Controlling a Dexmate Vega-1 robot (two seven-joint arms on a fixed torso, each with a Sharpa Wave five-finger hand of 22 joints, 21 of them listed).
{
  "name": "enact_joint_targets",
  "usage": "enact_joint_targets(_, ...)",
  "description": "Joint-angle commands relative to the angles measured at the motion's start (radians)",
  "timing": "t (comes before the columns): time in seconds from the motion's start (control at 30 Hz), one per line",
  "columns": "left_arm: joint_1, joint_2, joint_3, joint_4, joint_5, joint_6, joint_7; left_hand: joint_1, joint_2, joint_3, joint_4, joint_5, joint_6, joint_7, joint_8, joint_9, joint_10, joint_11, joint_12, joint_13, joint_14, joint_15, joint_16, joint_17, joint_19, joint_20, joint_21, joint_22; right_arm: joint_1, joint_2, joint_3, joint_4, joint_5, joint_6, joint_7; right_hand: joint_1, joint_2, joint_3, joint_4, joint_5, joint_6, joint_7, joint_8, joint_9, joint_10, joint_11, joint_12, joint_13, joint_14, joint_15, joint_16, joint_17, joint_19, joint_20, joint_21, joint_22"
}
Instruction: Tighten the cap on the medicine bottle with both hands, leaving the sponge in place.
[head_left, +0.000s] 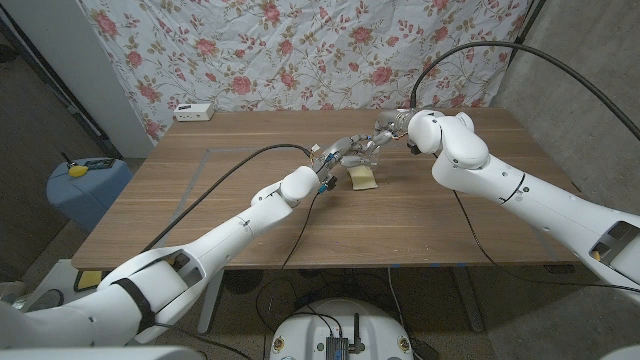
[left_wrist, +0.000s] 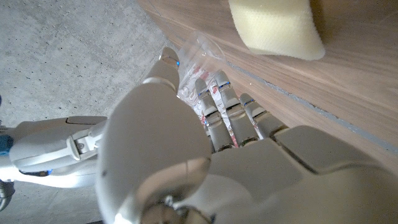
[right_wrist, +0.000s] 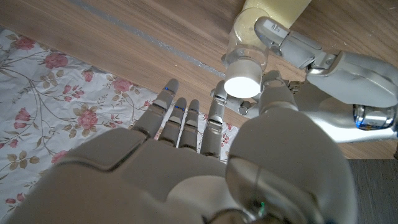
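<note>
A clear medicine bottle (right_wrist: 247, 46) with a white cap (right_wrist: 243, 83) is held off the table between both hands, near the table's middle. My left hand (head_left: 330, 163) wraps its fingers round the bottle's body (left_wrist: 194, 57). My right hand (head_left: 378, 140) comes from the other side; its thumb (right_wrist: 275, 94) and a finger flank the cap, the other fingers spread. A pale yellow sponge (head_left: 363, 177) lies on the wood just beside the hands, also seen as the sponge (left_wrist: 277, 28) past my left hand's fingers.
A small white box (head_left: 193, 112) sits at the table's back left corner. Black cables (head_left: 250, 160) run over the table along both arms. A blue bin (head_left: 85, 190) stands on the floor to the left. A floral cloth (head_left: 300, 50) hangs behind.
</note>
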Motion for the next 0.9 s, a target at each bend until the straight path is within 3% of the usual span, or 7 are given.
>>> enact_joint_targets(0.03, -0.011, -0.008, 0.004, 0.021, -0.004, -0.010, -0.008, -0.002, 0.010, 0.010, -0.003, 0.003, 0.002, -0.004, 0.000, 0.002, 0.029, -0.016, 0.006, 0.005, 0.003, -0.090, -0.001, 0.003, -0.003, -0.076, -0.002, 0.002, -0.002, 0.003, 0.002, 0.009, 0.006, -0.002, -0.013, 0.010, 0.001, 0.008, 0.001, 0.005, 0.016, -0.002, 0.008, 0.003, 0.018, 0.002, 0.004, 0.003, 0.015, -0.005, 0.005, 0.002, 0.015, -0.001, 0.009, 0.004)
enact_joint_targets(0.9, -0.009, -0.008, 0.003, 0.022, -0.006, -0.014, -0.005, -0.010, 0.009, 0.016, -0.003, 0.003, 0.005, -0.008, 0.000, 0.002, 0.027, -0.017, 0.004, 0.006, 0.000, -0.087, -0.001, 0.003, -0.002, -0.075, -0.002, 0.002, -0.003, 0.001, 0.003, 0.016, 0.014, 0.008, -0.032, 0.020, 0.005, 0.022, 0.004, 0.008, 0.066, -0.013, 0.030, 0.003, 0.042, -0.009, 0.004, 0.003, 0.037, -0.014, 0.007, 0.006, 0.039, -0.012, 0.013, 0.005)
